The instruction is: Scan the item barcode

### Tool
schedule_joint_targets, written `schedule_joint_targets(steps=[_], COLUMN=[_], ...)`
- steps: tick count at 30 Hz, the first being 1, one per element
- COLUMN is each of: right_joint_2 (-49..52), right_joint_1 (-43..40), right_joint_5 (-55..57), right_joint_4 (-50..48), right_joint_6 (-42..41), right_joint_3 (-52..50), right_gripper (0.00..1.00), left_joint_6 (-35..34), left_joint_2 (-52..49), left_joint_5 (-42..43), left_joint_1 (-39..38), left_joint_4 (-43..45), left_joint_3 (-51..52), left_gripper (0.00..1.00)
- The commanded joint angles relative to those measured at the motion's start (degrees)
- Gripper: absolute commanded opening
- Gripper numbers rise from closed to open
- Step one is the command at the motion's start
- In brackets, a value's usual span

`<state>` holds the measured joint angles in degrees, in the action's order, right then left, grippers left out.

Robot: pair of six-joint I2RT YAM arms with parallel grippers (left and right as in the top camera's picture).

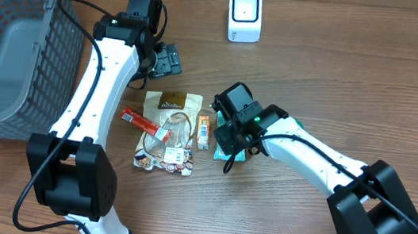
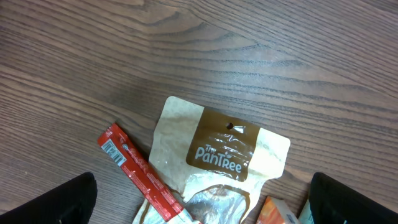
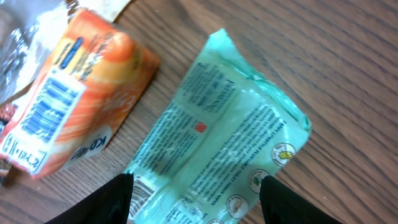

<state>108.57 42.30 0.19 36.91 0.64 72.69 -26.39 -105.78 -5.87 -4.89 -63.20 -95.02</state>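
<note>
Closest to the right wrist lens, two dark fingers (image 3: 118, 199) of the right gripper (image 3: 196, 196) are set either side of a teal packet (image 3: 230, 130), judged to be the item for scanning. The jaws stand apart astride it, but whether it is pinched cannot be told. At the left edge of the wooden table (image 1: 319, 67) a grey plastic basket (image 1: 3, 36) is parked, probably for finished goods. A PanTree pouch (image 2: 224, 155) is laid flat near the packet. A white scanner (image 1: 245, 15) stands at the far side, well apart, so a lift and carry would likely be needed. An orange packet (image 3: 74, 99), barcode upward, lies just beside the teal one, and a red stick (image 2: 140, 171) rests across the pouch. The left gripper (image 1: 169, 60) is held fully spread above the pouch's top, grasping nothing. The teal packet is laid print-side up, with its long axis running from the fingers toward the upper right of the wrist view and its sealed end farthest.
</note>
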Motion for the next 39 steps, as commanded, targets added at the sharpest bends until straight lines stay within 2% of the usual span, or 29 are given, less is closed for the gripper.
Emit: schedule_joint_targets(steps=[1,21,23,36,39], right_joint_2=[-1.09,-1.07,-1.09,-4.09,-4.04], right_joint_1=[0.81,0.81,0.81,0.81,0.81], right_joint_5=[-0.33,-0.33,-0.31,-2.08,-5.01], right_joint_4=[-0.39,-8.66,-8.74,-1.22,-0.09], right_joint_6=[2.89,2.86,2.89,0.39,-1.09], right_joint_3=[-0.37,-8.17,-8.07,-0.94,-1.05], right_gripper=[0.67,0.67,0.7,0.73,0.69], left_joint_6=[0.66,0.66,0.66,0.66,0.66], left_joint_2=[0.9,0.9,0.9,0.9,0.9], left_joint_5=[-0.55,-0.55,-0.55,-0.55,-0.55], left_joint_1=[-0.04,-0.04,-0.04,-0.04,-0.04], left_joint_4=[0.04,0.04,0.04,0.04,0.04], left_joint_3=[-0.7,-0.7,-0.7,-0.7,-0.7], left_gripper=[1.0,1.0,1.0,1.0,1.0])
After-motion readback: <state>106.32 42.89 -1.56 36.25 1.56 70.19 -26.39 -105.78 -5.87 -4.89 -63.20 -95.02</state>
